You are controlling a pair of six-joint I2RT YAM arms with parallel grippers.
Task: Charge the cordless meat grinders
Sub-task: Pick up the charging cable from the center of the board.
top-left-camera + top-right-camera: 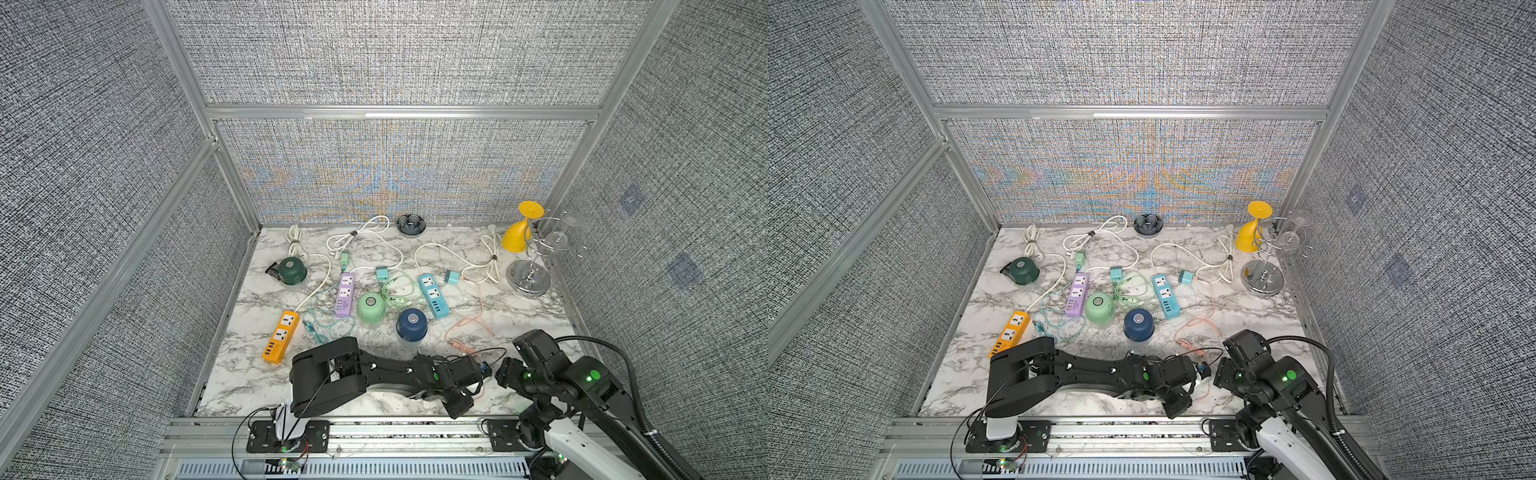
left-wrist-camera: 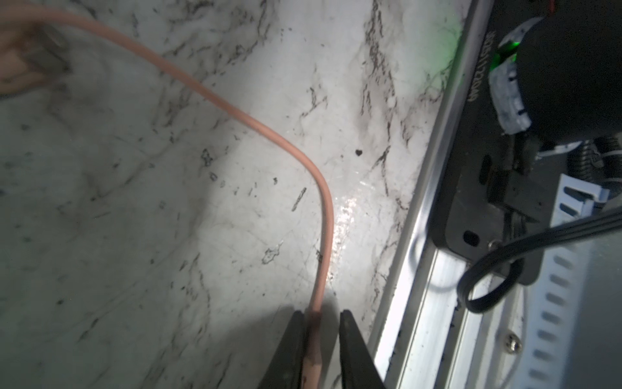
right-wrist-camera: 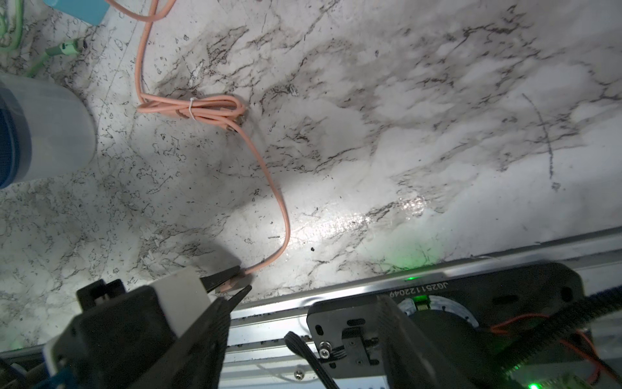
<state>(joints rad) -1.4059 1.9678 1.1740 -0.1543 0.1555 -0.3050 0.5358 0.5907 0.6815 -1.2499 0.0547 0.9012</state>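
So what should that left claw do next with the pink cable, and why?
Probably close fully on it. In the left wrist view the left claw straddles the pink cable near its end. One finger touches it, but a gap shows beside the other, so it looks not yet gripped.

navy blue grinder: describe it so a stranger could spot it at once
On the marble-patterned tabletop, look beside the near end of the light blue rectangular power strip. There stands the navy blue dome-shaped meat grinder with a round silver top button. Its mint green twin and dark green twin differ only in colour.
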